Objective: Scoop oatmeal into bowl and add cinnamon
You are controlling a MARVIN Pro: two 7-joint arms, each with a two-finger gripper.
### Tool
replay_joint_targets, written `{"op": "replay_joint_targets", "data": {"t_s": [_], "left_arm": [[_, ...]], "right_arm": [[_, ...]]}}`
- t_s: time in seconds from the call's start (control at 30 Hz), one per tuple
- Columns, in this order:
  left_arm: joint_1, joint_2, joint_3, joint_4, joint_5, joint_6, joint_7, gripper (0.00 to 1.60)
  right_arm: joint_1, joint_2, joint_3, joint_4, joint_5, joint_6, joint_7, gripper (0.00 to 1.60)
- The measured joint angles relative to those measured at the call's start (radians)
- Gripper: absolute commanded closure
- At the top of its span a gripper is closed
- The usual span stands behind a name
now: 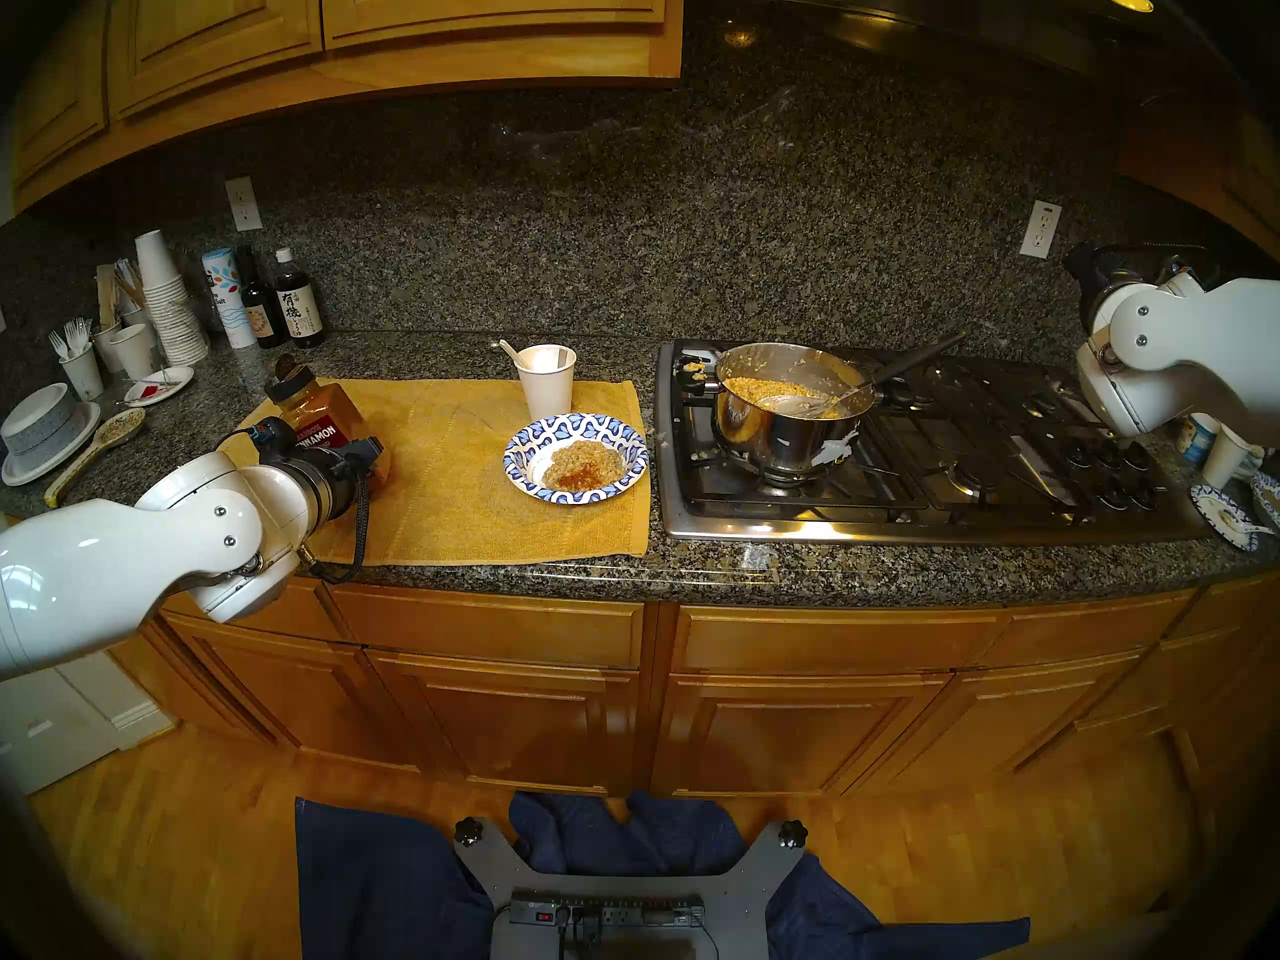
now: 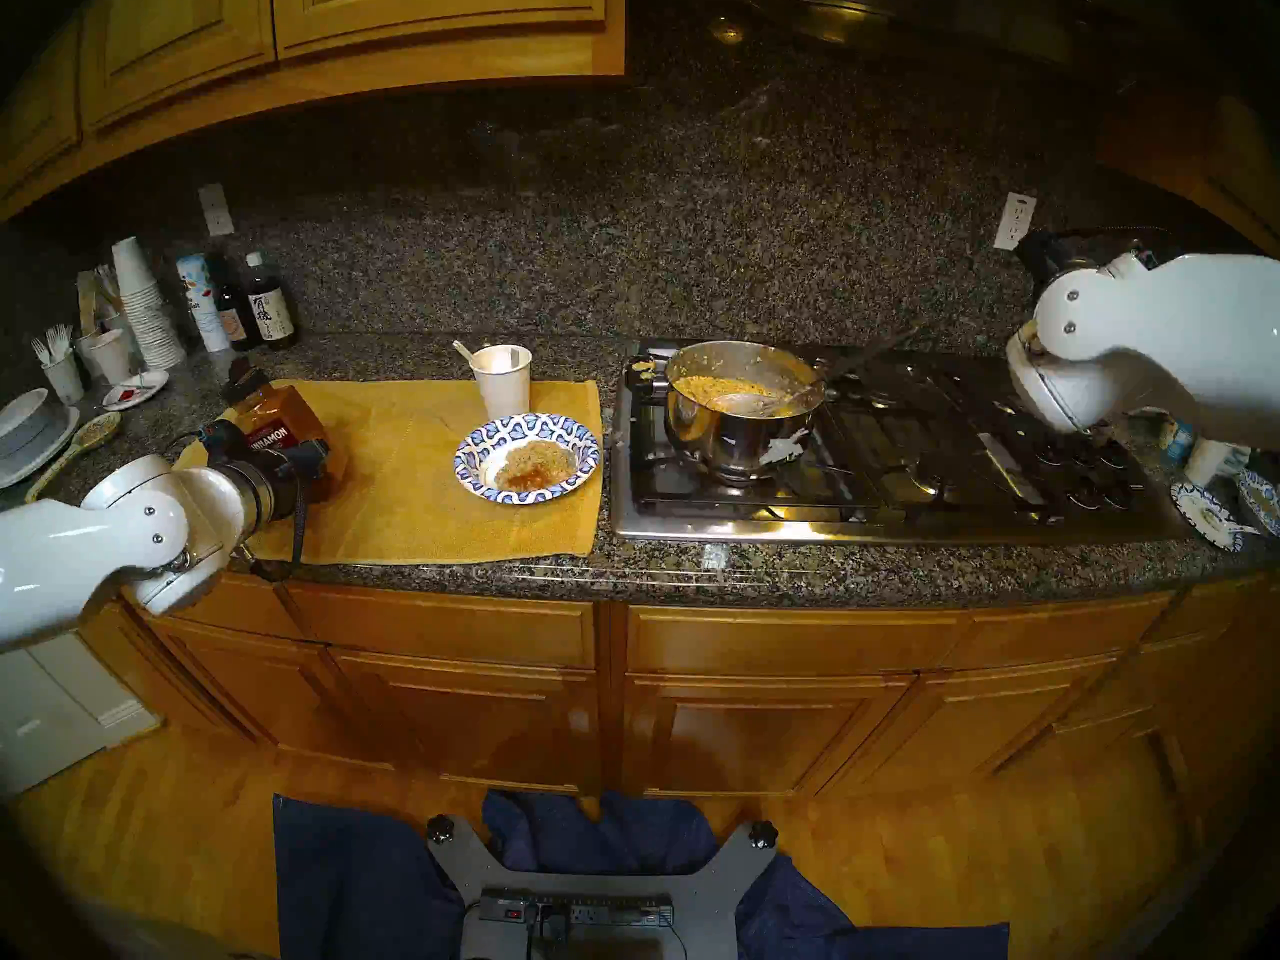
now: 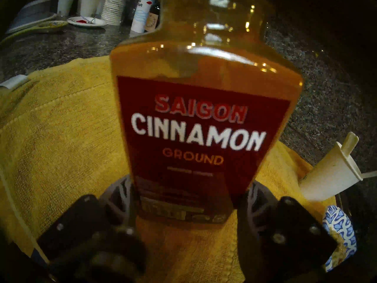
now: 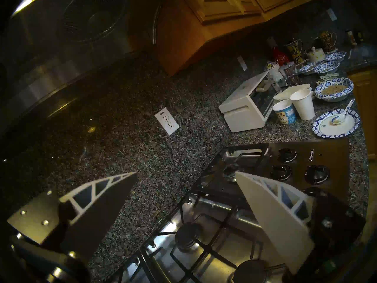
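Two fingers of my left end effector [image 3: 189, 196] clamp the clear, red-labelled cinnamon jar [image 3: 201, 113], seen by wrist and head views; right end effector [image 4: 183, 186] gapes empty.

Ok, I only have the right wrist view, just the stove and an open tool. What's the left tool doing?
Observer: The left tool is shut on the cinnamon jar, gripping its lower end, over the yellow cloth.
Operator: Any cinnamon on the oatmeal?
Observer: Yes, a reddish-brown patch sits on the oatmeal in the blue-patterned bowl.
Operator: And the pot?
Observer: The pot stands on the stove, on the burner nearest the bowl, with more oatmeal and a spoon inside.
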Motion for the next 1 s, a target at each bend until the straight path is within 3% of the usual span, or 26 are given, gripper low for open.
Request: {"op": "replay_joint_targets", "data": {"t_s": [0.33, 0.37, 1.0], "left_arm": [[0.003, 0.000, -0.017, -0.018, -0.019, -0.014, 0.045, 1.60], [0.003, 0.000, -0.019, -0.020, -0.020, -0.015, 0.049, 0.00], [0.037, 0.003, -0.012, -0.054, -0.011, 0.006, 0.120, 0.00]], "right_arm": [[0.000, -0.002, 0.001, 0.000, -0.002, 0.000, 0.000, 0.00], [0.000, -0.002, 0.001, 0.000, -0.002, 0.000, 0.000, 0.00], [0.000, -0.003, 0.002, 0.000, -0.006, 0.000, -0.001, 0.00]]}}
